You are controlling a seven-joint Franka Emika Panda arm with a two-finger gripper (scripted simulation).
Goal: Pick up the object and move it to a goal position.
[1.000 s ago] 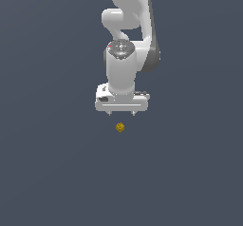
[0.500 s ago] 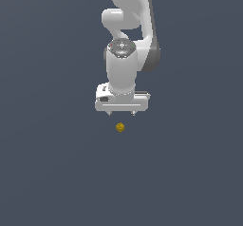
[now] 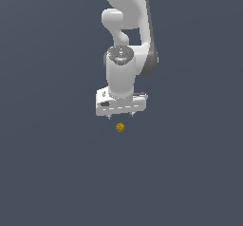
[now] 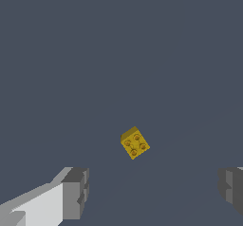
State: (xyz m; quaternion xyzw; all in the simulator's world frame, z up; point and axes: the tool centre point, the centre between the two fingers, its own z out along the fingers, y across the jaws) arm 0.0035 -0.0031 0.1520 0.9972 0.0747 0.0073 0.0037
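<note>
Surface (image 3: 47, 173): a plain dark slate-grey ground fills both views edge to edge; no border, rim or seam shows in either picture.
Arm (image 3: 126, 40): white Panda links with grey joint bands come down from the top of the exterior view, the wrist pointing straight down over the middle of the picture.
Gripper (image 3: 121, 117): the white hand body sits crosswise, with two short fingertips poking down under it. In the wrist view the gripper (image 4: 154, 192) has its fingers (image 4: 76, 192) spread wide, nothing between them and nothing held.
Object (image 3: 120, 127): a tiny mustard-yellow block, just below the fingertips in the exterior view and apart from them. In the wrist view the object (image 4: 135, 143) lies turned at an angle to the line between the fingers, four round studs on its upper face.
Writing: none readable on arm, hand or block; the studs may carry marks, but they are too small to tell.
Open room: bare ground surrounds the block on every side.
</note>
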